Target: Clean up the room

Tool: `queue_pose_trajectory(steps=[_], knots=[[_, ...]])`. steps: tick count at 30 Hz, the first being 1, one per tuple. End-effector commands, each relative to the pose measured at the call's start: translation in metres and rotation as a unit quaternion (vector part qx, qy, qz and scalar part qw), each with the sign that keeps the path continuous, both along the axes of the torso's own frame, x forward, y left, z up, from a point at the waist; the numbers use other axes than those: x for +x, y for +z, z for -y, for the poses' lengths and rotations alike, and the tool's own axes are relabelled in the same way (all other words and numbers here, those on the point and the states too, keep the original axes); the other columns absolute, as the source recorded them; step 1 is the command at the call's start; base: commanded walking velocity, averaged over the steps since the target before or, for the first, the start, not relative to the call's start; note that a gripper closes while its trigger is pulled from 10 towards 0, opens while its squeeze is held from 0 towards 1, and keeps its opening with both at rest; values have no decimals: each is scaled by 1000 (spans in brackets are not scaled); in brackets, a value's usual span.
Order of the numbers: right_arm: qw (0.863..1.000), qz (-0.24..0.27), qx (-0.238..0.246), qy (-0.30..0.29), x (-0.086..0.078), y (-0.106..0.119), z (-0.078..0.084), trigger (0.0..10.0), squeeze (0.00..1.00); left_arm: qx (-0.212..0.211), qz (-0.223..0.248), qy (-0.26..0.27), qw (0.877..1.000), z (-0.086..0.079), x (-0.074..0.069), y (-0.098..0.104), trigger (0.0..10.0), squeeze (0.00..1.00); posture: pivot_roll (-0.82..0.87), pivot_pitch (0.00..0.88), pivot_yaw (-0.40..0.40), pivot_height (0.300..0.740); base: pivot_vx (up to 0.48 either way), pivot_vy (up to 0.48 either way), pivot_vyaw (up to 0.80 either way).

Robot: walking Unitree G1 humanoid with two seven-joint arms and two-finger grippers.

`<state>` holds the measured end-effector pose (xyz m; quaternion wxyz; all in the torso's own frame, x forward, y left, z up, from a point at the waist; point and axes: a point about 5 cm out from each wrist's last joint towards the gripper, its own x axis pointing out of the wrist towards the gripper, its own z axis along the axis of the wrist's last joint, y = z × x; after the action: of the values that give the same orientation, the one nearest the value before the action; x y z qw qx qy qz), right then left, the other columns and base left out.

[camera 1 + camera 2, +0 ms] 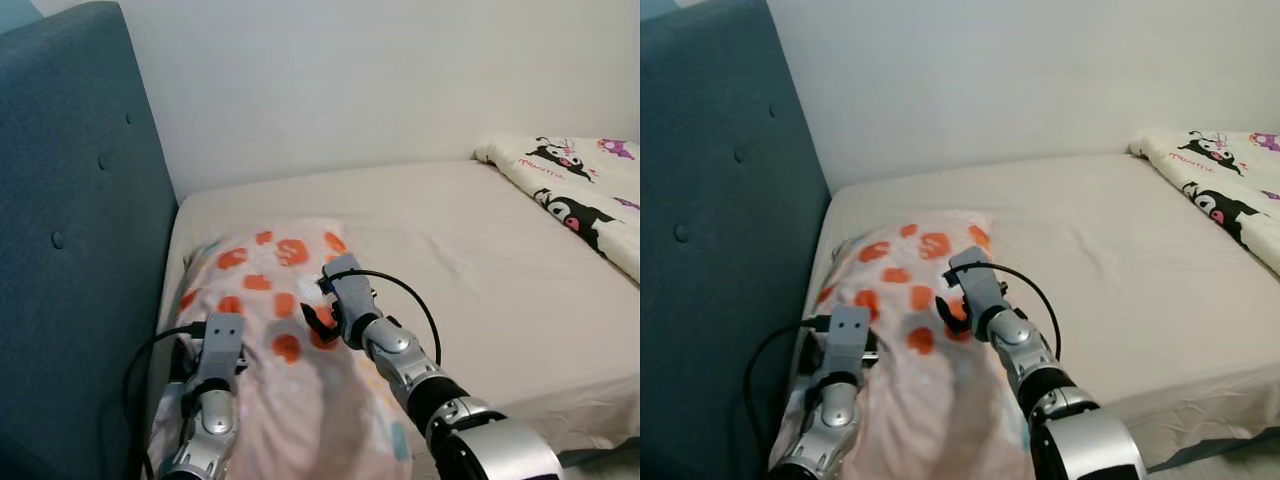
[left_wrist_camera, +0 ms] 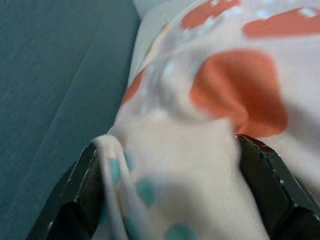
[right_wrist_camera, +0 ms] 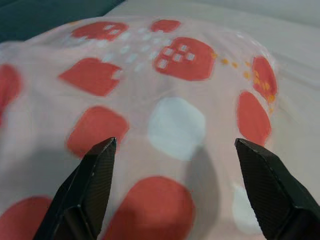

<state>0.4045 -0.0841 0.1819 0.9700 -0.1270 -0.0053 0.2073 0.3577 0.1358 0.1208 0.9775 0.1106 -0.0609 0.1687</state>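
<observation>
A pink pillow [image 1: 275, 285] with orange and white spots lies on the beige bed [image 1: 480, 270], up against the teal headboard [image 1: 70, 220]. My left gripper [image 2: 167, 145] is at the pillow's near left edge by the headboard. Its fingers [image 2: 75, 200] stand wide apart with bunched pillow fabric filling the gap between them. My right gripper [image 3: 176, 144] hovers open just over the pillow's middle, nothing between its fingers [image 3: 90, 185]. In the eye views the right arm [image 1: 400, 360] reaches across the pillow's right side.
A white blanket [image 1: 580, 185] with black cartoon figures lies bunched at the bed's far right. A plain wall [image 1: 380, 70] runs behind the bed. Black cables [image 1: 135, 370] loop beside both wrists. The mattress between pillow and blanket is flat.
</observation>
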Motion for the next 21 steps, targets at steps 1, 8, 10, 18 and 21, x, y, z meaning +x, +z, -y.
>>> queue_pose_trajectory(steps=[1, 8, 10, 18, 21], knots=[[999, -19, 29, -29, -4, -15, 6, 10000, 0, 10, -11, -7, 1000, -1, -8, -12, 10000, 1000, 0, 274, -8, 586, 0, 0, 0], [985, -24, 132, -107, -23, -56, 32, 10000, 0, -2, -30, 30, 999, -39, -33, -37, 10000, 0, -24, 250, 3, 586, 0, 0, 0], [983, -18, 139, -114, -27, -61, 37, 10000, 0, -2, -24, 44, 999, -50, -40, -38, 10000, 0, -29, 240, 6, 586, 0, 0, 0], [979, 23, 138, -147, -56, -84, 76, 10000, 0, -8, 23, 131, 991, -117, -81, -25, 10000, 0, -46, 197, 12, 586, 0, 0, 0], [980, 29, 129, -146, -67, -89, 85, 10000, 0, -15, 25, 106, 994, -123, -84, -17, 10000, 0, -49, 188, 5, 586, 0, 0, 0]])
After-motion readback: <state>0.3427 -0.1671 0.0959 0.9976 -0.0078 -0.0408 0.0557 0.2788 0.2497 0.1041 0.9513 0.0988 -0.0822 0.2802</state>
